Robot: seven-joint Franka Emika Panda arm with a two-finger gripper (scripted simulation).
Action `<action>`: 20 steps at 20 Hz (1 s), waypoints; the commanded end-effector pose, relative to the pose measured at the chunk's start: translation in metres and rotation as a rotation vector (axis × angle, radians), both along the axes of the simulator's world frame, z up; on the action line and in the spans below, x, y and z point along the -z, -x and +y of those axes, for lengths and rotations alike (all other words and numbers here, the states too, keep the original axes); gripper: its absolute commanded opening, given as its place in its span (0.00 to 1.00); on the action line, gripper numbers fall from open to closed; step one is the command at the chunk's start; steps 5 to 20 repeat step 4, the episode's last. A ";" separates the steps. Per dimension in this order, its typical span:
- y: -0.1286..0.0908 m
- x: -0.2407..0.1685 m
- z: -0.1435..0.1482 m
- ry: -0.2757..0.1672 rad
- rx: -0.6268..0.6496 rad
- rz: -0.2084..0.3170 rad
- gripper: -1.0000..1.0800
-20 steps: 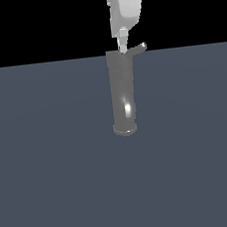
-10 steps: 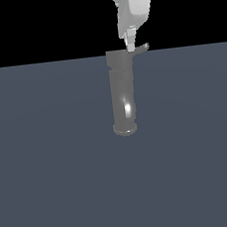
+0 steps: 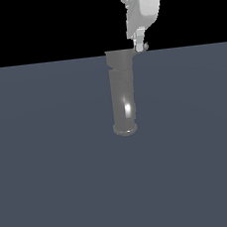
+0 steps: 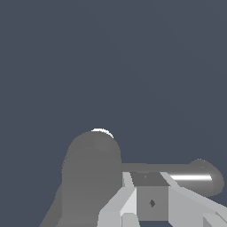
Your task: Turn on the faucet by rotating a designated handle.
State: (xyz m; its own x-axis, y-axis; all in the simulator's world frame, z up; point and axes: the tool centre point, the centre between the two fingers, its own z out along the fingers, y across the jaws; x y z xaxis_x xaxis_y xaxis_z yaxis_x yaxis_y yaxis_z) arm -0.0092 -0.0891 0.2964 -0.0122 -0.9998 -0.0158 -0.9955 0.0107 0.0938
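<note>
The faucet (image 3: pixel 121 89) is a tall glossy grey cylinder standing upright on the dark floor. In the wrist view its top (image 4: pixel 92 168) is seen from above. The handle (image 3: pixel 146 46) is a short thin lever sticking out from the cylinder's top toward the exterior view's right. In the wrist view the handle (image 4: pixel 195 177) ends in a rounded tip. My white gripper (image 3: pixel 140 46) comes down from above with its fingers together, and its tip rests against the handle near the outer end. In the wrist view the gripper (image 4: pixel 150 190) covers the handle's middle.
A flat dark blue-grey floor (image 3: pixel 53 182) spreads around the faucet's flared base (image 3: pixel 125 129). Nothing else shows.
My gripper has moved toward the exterior view's right, from over the cylinder's top edge out along the handle. The handle's visible part looks shorter and has shifted slightly.
</note>
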 end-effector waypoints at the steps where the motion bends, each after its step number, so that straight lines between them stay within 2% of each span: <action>1: -0.042 -0.001 -0.027 0.017 0.033 -0.092 0.00; 20: -0.047 -0.001 -0.033 0.018 0.039 -0.093 0.00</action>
